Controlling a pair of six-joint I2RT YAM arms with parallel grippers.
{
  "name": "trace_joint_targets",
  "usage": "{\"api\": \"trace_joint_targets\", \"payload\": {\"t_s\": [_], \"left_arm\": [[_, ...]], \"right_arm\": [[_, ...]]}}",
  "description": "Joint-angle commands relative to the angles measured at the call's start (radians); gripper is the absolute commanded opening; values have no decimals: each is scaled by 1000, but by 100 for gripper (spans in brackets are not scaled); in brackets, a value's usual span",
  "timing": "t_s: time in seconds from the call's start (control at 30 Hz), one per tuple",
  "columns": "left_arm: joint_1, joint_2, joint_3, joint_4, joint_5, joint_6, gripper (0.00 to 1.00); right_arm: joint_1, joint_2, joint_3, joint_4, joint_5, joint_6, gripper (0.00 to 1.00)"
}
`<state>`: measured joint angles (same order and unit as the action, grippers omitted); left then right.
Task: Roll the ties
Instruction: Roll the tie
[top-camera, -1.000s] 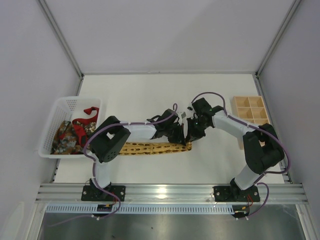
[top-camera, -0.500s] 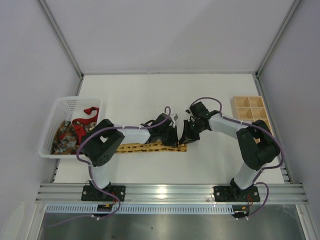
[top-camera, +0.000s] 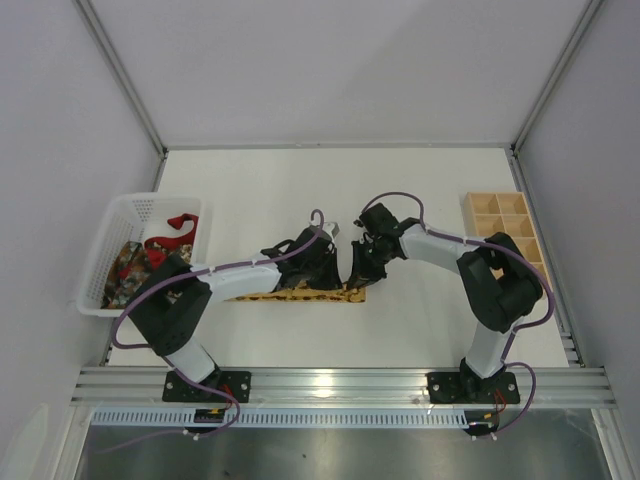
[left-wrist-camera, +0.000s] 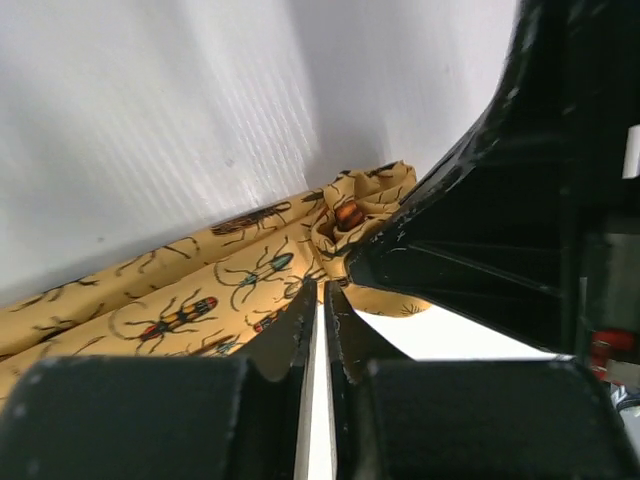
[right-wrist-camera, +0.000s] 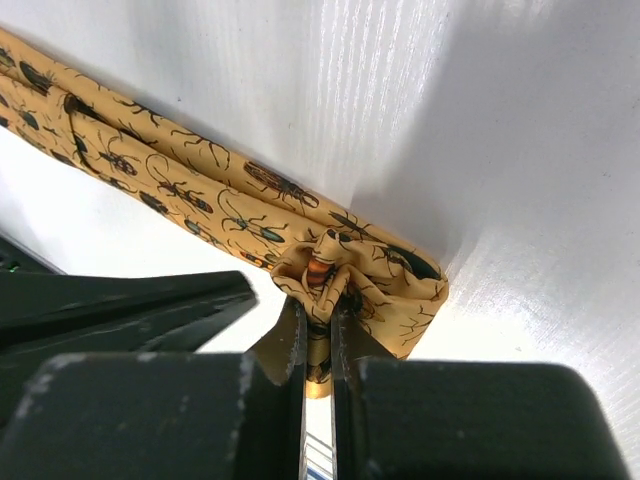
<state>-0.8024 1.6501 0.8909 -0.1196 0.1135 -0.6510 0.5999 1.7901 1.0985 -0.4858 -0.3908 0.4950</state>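
tie (right-wrist-camera: 200, 195) | yellow fabric, insect print | end bunched, crumpled

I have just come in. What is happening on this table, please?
Two robot arms are rolling a yellow tie that lies on the table. The right gripper is shut on its small curled-up end. The left gripper has its tips at the same end, fingers almost together; whether it grips, I cannot tell. Most of the tie lies flat, unrolled. A red tie and a dark patterned tie wait in the white basket on the left.
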Motion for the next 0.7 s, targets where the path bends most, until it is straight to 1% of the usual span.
{"api": "trace_joint_targets", "payload": {"t_s": [0.0,0.1,0.2,0.23,0.37,0.47,0.53,0.6,0.63,0.67], "left_arm": [[32,-44,11,-49,-72,45,10],[63,-12,2,-34,-28,56,6],[63,45,-17,14,15,51,2],[62,74,-26,26,29,41,2],[62,106,-56,104,70,10,0],[60,111,-70,115,83,1,0],[60,106,-78,112,80,-1,1],[60,103,-81,113,87,-2,0],[60,103,-81,109,89,2,0],[60,102,-79,104,87,4,0]], "right_arm": [[17,69,9,-62,164,-47,0],[26,87,37,-77,190,-33,0],[34,107,54,-63,169,-6,0],[38,112,57,-56,147,17,2],[47,127,47,19,113,88,7],[54,130,11,81,96,135,9],[55,135,-20,108,93,160,13],[55,131,-49,176,83,183,17],[57,127,-80,214,89,191,24],[55,124,-91,226,95,189,26]]}}
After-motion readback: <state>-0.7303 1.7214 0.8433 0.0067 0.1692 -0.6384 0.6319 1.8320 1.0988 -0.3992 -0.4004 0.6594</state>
